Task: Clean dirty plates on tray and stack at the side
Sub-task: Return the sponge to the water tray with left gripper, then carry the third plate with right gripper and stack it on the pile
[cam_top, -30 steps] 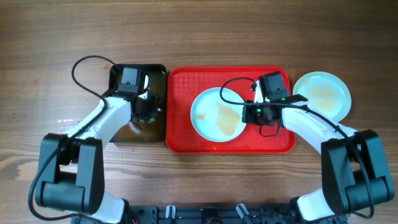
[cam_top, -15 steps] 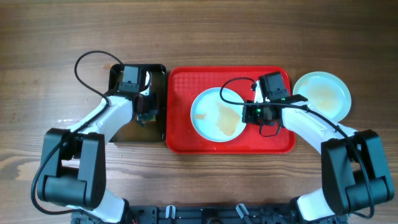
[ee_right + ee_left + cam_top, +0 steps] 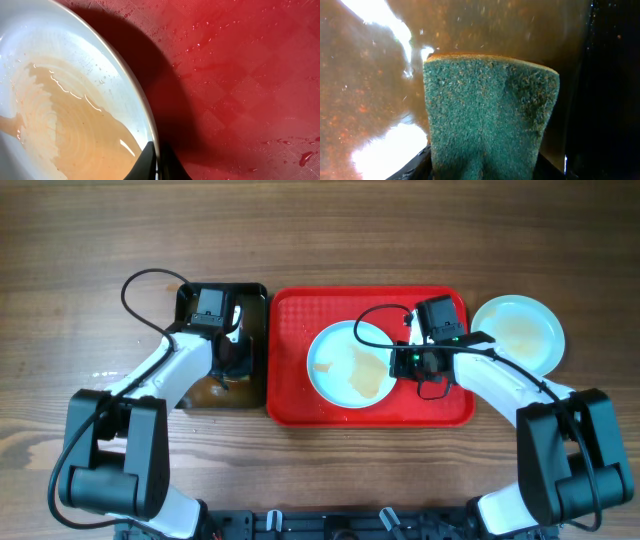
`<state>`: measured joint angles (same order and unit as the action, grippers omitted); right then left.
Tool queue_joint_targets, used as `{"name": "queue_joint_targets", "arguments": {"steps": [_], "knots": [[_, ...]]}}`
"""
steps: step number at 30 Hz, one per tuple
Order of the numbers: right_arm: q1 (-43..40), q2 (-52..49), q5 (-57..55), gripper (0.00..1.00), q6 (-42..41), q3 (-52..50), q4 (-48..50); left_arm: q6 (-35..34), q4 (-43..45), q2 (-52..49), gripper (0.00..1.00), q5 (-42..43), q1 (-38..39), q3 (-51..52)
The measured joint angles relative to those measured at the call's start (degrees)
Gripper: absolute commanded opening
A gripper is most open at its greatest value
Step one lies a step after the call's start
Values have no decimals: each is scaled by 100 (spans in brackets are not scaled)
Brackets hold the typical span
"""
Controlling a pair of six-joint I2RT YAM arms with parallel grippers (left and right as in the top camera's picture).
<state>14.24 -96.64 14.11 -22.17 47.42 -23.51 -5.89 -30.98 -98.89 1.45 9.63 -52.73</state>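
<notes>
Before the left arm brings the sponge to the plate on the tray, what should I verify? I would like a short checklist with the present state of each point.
1. Sponge held by the left gripper: ok, gripped at its lower end.
2. Sponge lifted out of the black tub: not ok, it is inside the tub, over brown water.
3. Right gripper holding the plate on the tray: ok, its fingers pinch the rim.
4. That plate clean: not ok, a brownish film covers its centre.
5. Plate at the side clean: cannot tell, a faint tan patch shows.
6. Tray bare between tub and plate: ok.
</notes>
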Motion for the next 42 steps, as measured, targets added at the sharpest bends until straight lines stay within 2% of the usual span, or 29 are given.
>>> {"name": "queue_joint_targets", "arguments": {"steps": [2,6,7,8,16,17,19,20,24,25,28,33,35,36,40,41,42], "knots": [[-2,0,-2,5,2,0,0,-39,-7,2,4,61,-2,-2],[-2,0,0,6,0,0,0,-63,-28,0,4,205,-2,0],[0,0,-2,5,2,0,0,-63,-31,0,14,210,-2,0],[0,0,-2,5,0,0,0,-63,-31,0,41,210,-2,0],[0,0,-2,5,2,0,-2,-81,-219,22,46,337,0,-22],[0,0,-2,5,2,0,-2,-81,-304,28,41,337,0,-28],[-2,0,0,5,2,0,0,-79,-450,42,8,334,0,-28],[-2,0,-2,5,2,0,0,-87,-466,42,4,337,0,-28],[0,0,-2,5,2,0,-2,-83,-417,42,5,343,0,-9],[0,0,-2,5,2,0,-2,-83,-380,42,27,343,0,-2],[-2,0,-2,4,2,0,0,-96,-289,37,44,382,0,-13],[-2,2,0,4,96,9,-4,-85,-599,-4,47,400,0,-350],[0,26,-57,4,240,33,-52,-83,-664,42,52,402,0,-492],[-2,46,-109,4,297,44,-68,-87,-688,107,60,402,0,-503],[-2,363,-437,4,459,44,-131,-85,-745,481,62,402,0,-505],[-2,595,-562,4,564,44,-131,-85,-745,588,67,402,0,-505],[-2,802,-651,4,662,44,-131,-85,-745,680,86,402,0,-509]]}}
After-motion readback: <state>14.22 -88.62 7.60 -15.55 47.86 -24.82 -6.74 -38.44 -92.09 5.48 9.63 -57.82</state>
